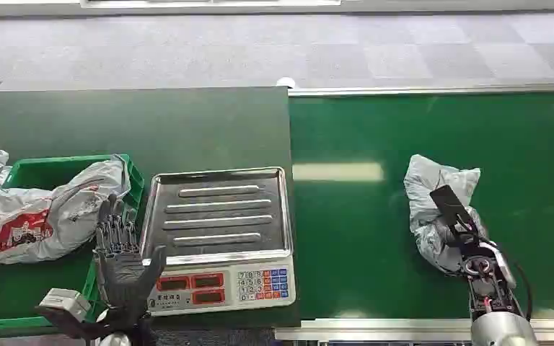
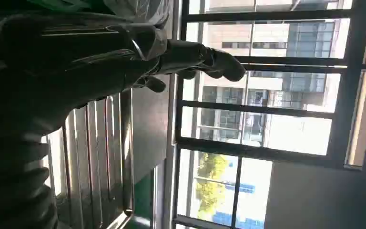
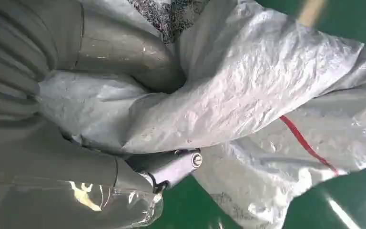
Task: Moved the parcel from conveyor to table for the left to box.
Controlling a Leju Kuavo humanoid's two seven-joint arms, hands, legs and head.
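A crumpled grey plastic parcel [image 1: 433,194] lies on the green conveyor belt [image 1: 375,238] at the right. My right hand [image 1: 460,229] grips its near side; in the right wrist view the thumb [image 3: 124,52] presses into the grey wrap [image 3: 248,90], which has a thin red line. My left hand [image 1: 122,263] hovers with fingers spread between the green box [image 1: 43,173] and the scale, holding nothing. In the left wrist view the fingers [image 2: 205,59] stretch out beside the scale's steel tray [image 2: 100,162].
A weighing scale [image 1: 220,238] with a ribbed steel tray and keypad sits on the dark table [image 1: 130,122] beside the belt. The green box holds a grey and white parcel [image 1: 43,216] with red print. Grey carpet lies beyond.
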